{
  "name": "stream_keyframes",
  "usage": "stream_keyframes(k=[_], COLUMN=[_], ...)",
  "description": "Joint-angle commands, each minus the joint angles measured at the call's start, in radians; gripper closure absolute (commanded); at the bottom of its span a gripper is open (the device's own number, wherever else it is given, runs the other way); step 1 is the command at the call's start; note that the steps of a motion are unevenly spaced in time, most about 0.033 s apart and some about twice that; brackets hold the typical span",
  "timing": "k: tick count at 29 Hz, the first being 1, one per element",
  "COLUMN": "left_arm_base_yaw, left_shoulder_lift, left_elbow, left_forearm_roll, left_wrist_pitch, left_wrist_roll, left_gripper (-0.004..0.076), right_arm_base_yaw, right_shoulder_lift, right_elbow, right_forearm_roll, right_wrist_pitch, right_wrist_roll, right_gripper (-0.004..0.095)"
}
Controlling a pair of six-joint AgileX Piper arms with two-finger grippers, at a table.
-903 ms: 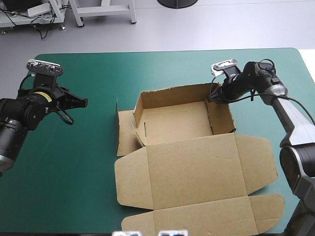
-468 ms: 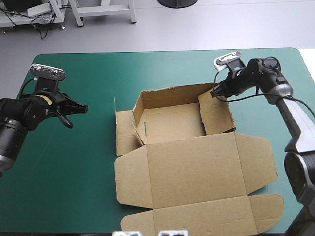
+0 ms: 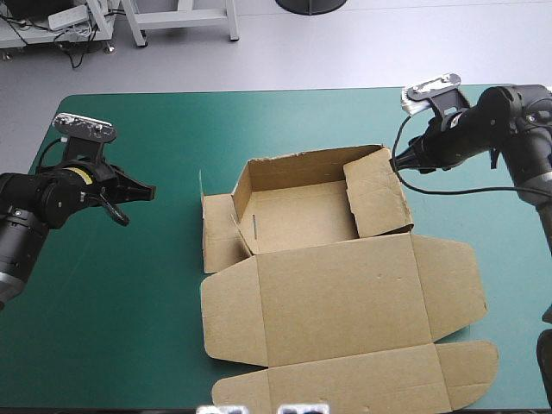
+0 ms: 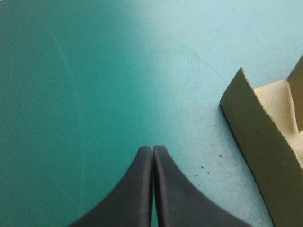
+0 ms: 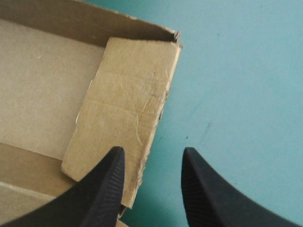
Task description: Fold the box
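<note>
Retreat of the right gripper (image 3: pixel 399 161), jaws parted, leaves the box (image 3: pixel 345 293) with its right wall (image 3: pixel 377 197) tucked inward unaided, while the clenched left gripper (image 3: pixel 148 191) waits off the unfinished left side.

The left black fin-fingered claw (image 4: pixel 152 149) has its fingers pressed together; on the right black claw (image 5: pixel 154 155) they stand apart.
</note>
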Motion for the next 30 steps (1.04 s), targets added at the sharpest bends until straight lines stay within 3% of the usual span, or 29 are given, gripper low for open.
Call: stream_keyframes(k=[1,20,22,23,24,30], left_arm_base_yaw=[0.002,0.002,0.002,0.002,0.002,0.004], left_shoulder_lift=[-0.024,-0.024,-0.024,-0.024,-0.024,-0.024], left_elbow=[-0.031,-0.031,-0.031,-0.031,-0.031,-0.031], left_forearm_roll=[-0.037,-0.057,-0.057,-0.060,-0.064,-0.028], left_wrist_pitch=[-0.051,-0.048,-0.056,-0.057,-0.057,-0.176], left_wrist_roll=[0.007,0.029,0.029,0.029,0.029,-0.044], left_gripper=[0.0734,0.0734,0.0734,0.0734,0.0734,0.0734], right_arm_base_yaw=[-0.005,-0.005,-0.005,-0.005,-0.005,-0.007], right_shoulder_lift=[-0.018,0.312,0.323,0.326,0.326,0.288], right_elbow=[0.012,0.036,0.036,0.036,0.034,-0.044], right_forearm_roll=[0.027,0.097,0.131,0.155,0.165,0.211], right_wrist_pitch=[-0.034,-0.127,-0.127,-0.141,-0.150,-0.175], right_wrist_roll=[0.004,-0.037,-0.037,-0.037,-0.037,0.015], right_gripper=[0.0531,0.0538,0.0626,0.0812,0.0935,0.0909])
